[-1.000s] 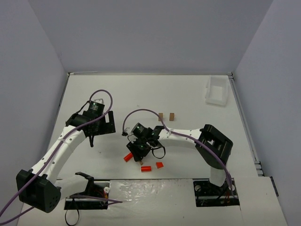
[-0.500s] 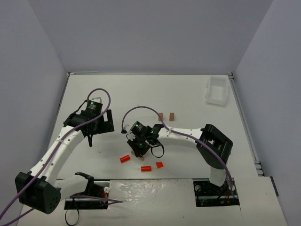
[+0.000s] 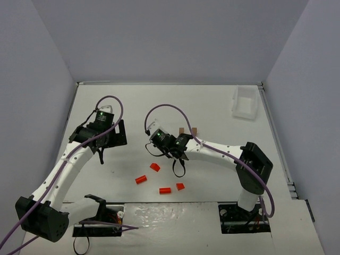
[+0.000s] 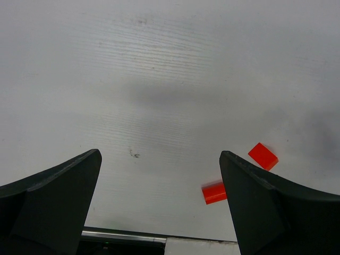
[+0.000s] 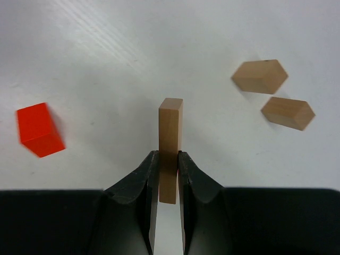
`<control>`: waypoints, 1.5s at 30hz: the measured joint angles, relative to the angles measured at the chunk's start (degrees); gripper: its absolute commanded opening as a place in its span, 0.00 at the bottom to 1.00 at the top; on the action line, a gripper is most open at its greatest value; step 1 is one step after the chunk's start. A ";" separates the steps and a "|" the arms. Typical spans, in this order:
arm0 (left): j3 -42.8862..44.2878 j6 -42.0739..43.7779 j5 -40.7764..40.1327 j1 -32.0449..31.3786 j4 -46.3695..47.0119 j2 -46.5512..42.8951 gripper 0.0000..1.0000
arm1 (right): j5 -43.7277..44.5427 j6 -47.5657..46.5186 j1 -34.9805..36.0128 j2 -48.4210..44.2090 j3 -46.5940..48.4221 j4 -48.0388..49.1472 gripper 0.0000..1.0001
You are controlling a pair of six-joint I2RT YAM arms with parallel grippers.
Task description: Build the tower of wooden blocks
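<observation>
The tan plank sat clamped in the right gripper near the middle of the table, its long axis pointing straight out from the fingers. The tan blocks lay just ahead, off to the wrist view's right. The left gripper hung with jaws wide apart, farther off.
</observation>
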 measured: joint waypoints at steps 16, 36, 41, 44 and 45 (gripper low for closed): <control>-0.35 0.08 -1.86 0.00 0.85 0.00 0.92 | 9.42 -0.69 -0.54 11.11 -1.87 3.75 0.24; -0.57 1.50 -2.01 0.00 1.49 0.68 0.92 | -13.32 -1.99 -9.47 1.65 -5.74 4.95 0.55; -0.57 2.15 -1.48 0.00 1.74 0.87 0.92 | -17.46 -4.22 -13.36 0.88 -5.27 4.18 0.58; -0.57 2.64 -1.22 0.00 1.74 0.87 0.92 | -20.61 -5.61 -13.24 1.56 -4.38 3.11 0.58; -0.57 2.75 -1.16 0.00 1.74 0.87 0.92 | -21.43 -5.97 -13.17 1.83 -4.07 2.90 0.58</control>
